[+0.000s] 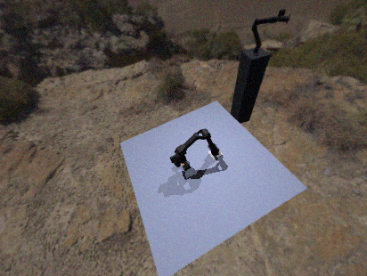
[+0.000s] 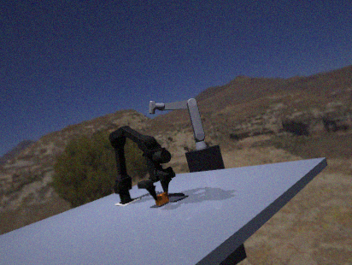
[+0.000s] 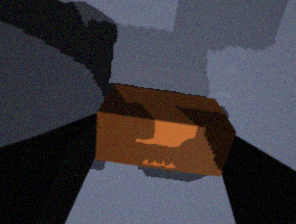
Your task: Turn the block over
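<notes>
Wrist view: the gripper (image 3: pixel 162 150) is clamped on the orange block (image 3: pixel 165 131), one dark finger against each end. In the exterior view, the block (image 2: pixel 161 198) sits low on the pale blue table (image 2: pixel 239 192), beneath the bent black arm (image 2: pixel 137 154).

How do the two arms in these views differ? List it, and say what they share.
The black arm stands on the table, while the grey arm sits on a dark pedestal behind it. The black arm bends down to the table top, its gripper shut on the orange block; the grey arm reaches out high, touching nothing visible. Both are slim, jointed arms.
</notes>
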Action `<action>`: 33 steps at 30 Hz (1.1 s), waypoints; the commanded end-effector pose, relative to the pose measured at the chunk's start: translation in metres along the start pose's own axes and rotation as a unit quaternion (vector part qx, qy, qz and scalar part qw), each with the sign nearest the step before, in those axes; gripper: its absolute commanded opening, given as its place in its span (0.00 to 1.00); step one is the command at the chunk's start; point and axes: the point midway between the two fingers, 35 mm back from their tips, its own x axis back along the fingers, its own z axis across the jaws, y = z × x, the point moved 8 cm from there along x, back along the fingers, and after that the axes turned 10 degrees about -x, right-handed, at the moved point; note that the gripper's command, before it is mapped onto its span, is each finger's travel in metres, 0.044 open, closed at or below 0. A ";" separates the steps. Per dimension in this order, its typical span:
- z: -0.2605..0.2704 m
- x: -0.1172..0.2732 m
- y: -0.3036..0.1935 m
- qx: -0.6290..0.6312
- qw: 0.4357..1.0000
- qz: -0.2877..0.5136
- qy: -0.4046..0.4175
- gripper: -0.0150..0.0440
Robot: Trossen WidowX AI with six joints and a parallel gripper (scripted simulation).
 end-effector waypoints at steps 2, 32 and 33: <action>0.000 0.019 0.000 0.001 1.000 -0.008 -0.001 0.25; -0.006 -0.001 -0.032 0.000 0.976 -0.213 0.037 0.25; -0.006 -0.002 -0.034 0.000 0.975 -0.220 0.038 0.25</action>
